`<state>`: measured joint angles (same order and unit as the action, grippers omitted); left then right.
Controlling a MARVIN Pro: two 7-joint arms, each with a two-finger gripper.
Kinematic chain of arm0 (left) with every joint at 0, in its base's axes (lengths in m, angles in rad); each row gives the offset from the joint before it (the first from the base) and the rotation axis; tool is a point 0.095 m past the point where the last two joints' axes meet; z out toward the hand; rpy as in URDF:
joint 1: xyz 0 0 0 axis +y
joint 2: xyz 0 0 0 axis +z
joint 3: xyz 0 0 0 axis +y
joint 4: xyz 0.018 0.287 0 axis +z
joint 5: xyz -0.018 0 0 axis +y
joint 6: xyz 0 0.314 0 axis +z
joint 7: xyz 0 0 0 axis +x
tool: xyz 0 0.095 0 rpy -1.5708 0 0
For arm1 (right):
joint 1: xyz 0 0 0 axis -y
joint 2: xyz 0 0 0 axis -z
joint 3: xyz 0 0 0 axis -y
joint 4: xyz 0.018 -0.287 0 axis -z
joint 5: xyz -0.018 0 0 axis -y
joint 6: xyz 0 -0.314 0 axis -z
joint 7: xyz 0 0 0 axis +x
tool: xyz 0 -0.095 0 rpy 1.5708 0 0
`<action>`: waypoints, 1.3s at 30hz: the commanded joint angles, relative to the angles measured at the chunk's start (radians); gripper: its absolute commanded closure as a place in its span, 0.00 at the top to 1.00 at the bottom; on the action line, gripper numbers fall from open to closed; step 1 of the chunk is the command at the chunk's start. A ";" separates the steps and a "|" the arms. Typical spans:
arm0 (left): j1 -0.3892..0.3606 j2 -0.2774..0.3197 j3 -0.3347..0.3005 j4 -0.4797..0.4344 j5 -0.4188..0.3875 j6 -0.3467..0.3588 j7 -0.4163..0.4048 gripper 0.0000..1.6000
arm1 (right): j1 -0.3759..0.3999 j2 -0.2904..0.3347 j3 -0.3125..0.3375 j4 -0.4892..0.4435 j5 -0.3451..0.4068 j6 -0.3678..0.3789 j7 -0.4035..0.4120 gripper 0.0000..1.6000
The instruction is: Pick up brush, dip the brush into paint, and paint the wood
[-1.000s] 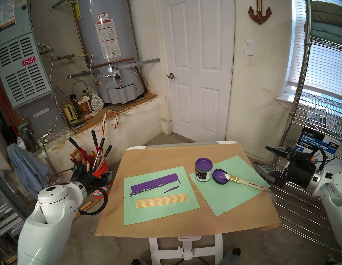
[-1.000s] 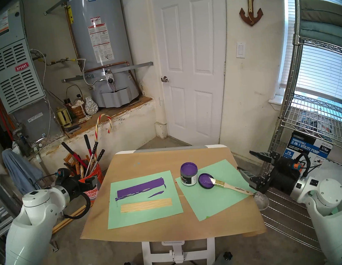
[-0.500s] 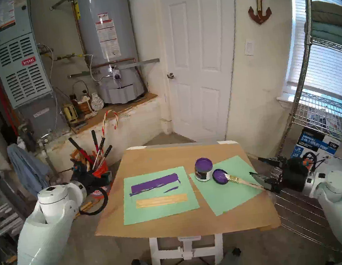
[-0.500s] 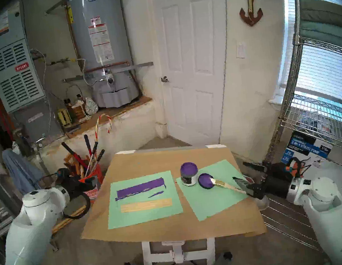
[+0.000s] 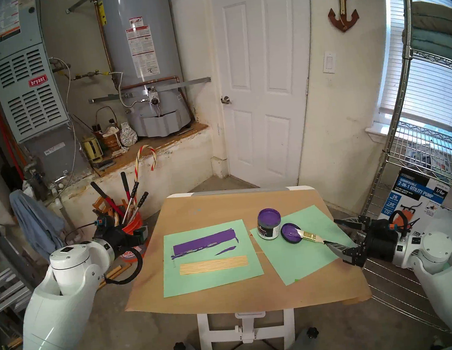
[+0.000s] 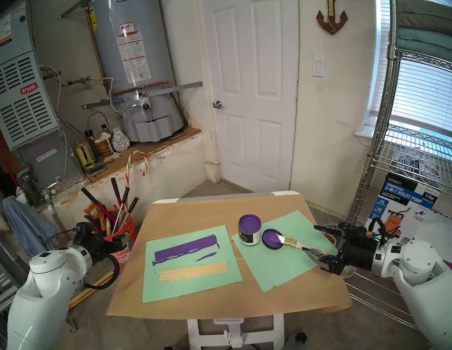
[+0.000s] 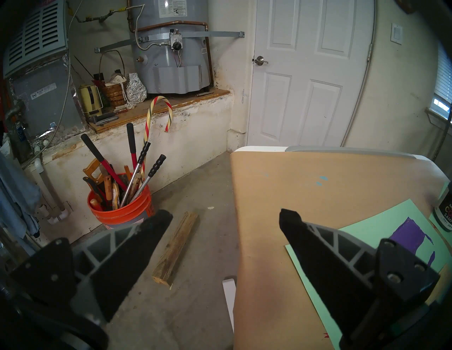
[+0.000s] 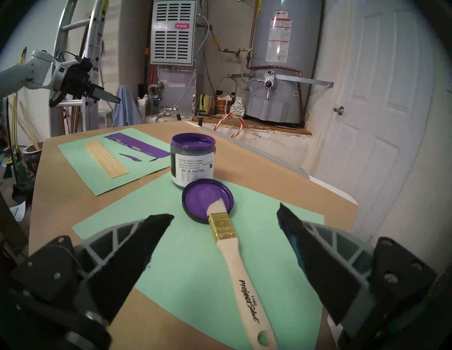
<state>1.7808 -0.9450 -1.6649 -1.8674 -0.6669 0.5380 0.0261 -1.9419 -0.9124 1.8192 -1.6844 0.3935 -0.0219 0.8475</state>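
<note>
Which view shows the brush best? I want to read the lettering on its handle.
The right wrist view: the brush lies whole between the open right gripper, its lettering legible. Both head views show it small, the handle partly hidden behind a finger. The left wrist view misses it.

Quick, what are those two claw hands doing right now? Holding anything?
Left gripper: open, empty, off the table's left edge.
Right gripper: open, holding nothing, its fingers on either side of the brush handle, not closed on it.

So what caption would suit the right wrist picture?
Open right gripper straddling the brush, bristles resting on the purple-smeared lid beside the paint.
</note>
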 commanded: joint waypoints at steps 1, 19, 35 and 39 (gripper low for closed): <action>-0.004 0.002 -0.009 -0.015 -0.002 -0.002 0.001 1.00 | 0.052 -0.002 -0.026 0.014 -0.012 0.004 -0.016 1.00; -0.004 0.002 -0.010 -0.015 -0.002 -0.002 0.001 1.00 | 0.080 -0.014 -0.070 0.038 -0.068 0.032 -0.054 1.00; -0.004 0.002 -0.010 -0.015 -0.002 -0.002 0.001 1.00 | 0.090 -0.033 -0.087 0.052 -0.097 0.090 -0.082 1.00; -0.004 0.002 -0.010 -0.015 -0.002 -0.002 0.001 1.00 | 0.090 -0.042 -0.085 0.058 -0.088 0.105 -0.083 1.00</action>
<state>1.7809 -0.9450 -1.6649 -1.8674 -0.6669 0.5380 0.0261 -1.8661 -0.9455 1.7329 -1.6257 0.2897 0.0681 0.7647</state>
